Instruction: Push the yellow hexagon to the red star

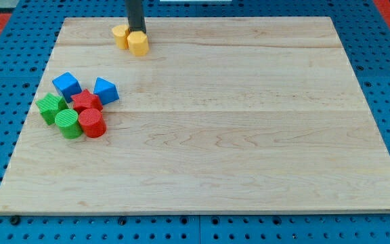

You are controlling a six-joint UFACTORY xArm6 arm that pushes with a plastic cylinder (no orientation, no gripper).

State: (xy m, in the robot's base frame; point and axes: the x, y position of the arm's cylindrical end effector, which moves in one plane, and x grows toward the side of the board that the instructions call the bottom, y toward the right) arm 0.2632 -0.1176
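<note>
The yellow hexagon (pixel 139 44) sits near the view's top left of the wooden board (pixel 249 135), touching a second yellow block (pixel 120 35) on its left. My tip (pixel 137 32) stands right behind the hexagon, at its top edge, between the two yellow blocks. The red star (pixel 85 101) lies lower left in a cluster, well below the hexagon.
Around the red star: a blue cube (pixel 66 85), a blue triangular block (pixel 105 91), a green star (pixel 50 106), a green cylinder (pixel 68 124) and a red cylinder (pixel 92 123). A blue pegboard (pixel 5 81) surrounds the board.
</note>
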